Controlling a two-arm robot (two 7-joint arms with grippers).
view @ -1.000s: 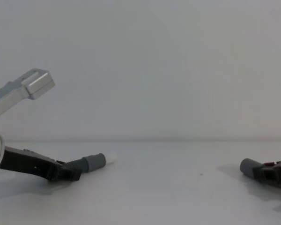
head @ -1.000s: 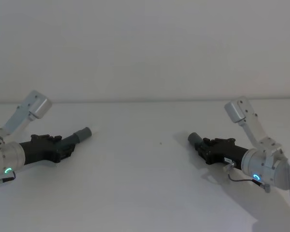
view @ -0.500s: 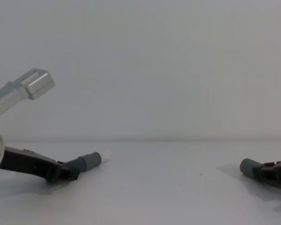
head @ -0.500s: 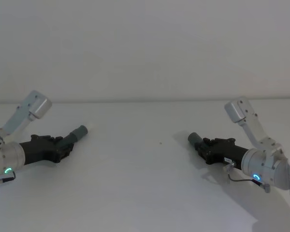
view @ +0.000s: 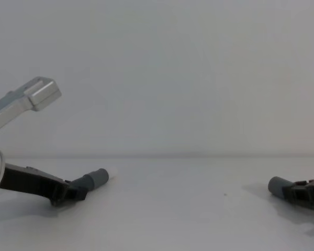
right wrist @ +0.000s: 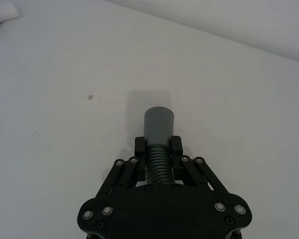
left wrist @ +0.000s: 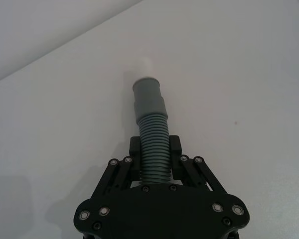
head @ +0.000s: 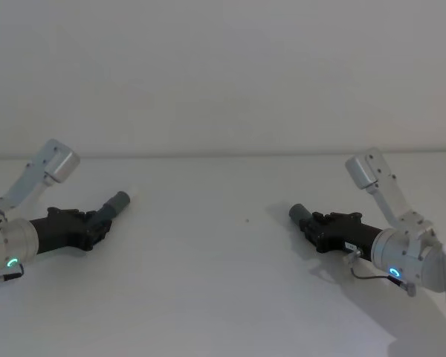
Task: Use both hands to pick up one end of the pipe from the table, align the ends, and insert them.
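My left gripper (head: 97,227) is clamped round one pipe piece (left wrist: 153,144) at the left of the table (head: 208,297), white-tipped cuff (left wrist: 148,93) poking toward the middle, and my right gripper (head: 316,225) is clamped round the other piece (right wrist: 158,167) well apart on the right, plain cuff (right wrist: 159,122) facing inward.

White table (head: 208,297), one tiny dark speck (head: 247,219)

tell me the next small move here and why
Probably lift the left arm with its piece off the table and keep the right arm still. The left pincer is shut on the white-tipped hose piece, the right pincer on the open-sleeved hose piece, and their ends sit far apart across the table, not yet aligned.
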